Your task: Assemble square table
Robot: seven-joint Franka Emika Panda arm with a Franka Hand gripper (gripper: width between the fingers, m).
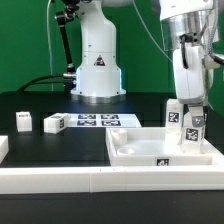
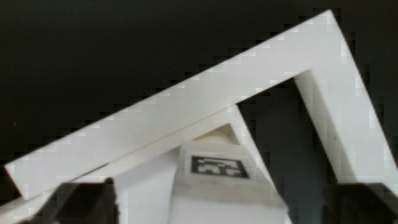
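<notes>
**Two legs standing on the top, two waiting on the table**

The tool (image 1: 188,118) hangs over the exterior view's right end of the square top (image 1: 150,152). Its jaws are wide and hold nothing. In the wrist view a dark finger shows on each side of an upright leg (image 2: 217,165), with clear gaps between fingers and leg. That leg stands inside a corner of the top's raised rim, its tag facing the wrist camera. In the exterior view a second upright leg (image 1: 172,116) stands just beside it, nearer the top's far rim. The pictures do not show whether either leg is seated fully home.

One loose leg (image 1: 23,121) and another loose leg (image 1: 54,123) sit on the black table (image 1: 60,145) at the exterior view's left, well apart from the top. The marker board (image 1: 97,121) lies between them and the top. The top itself lies rim-up beside the front border rail (image 1: 60,182).

By this showing the job looks about half done. Two legs are up at the top, and two remain to be fetched, set into the remaining corners and turned in.
</notes>
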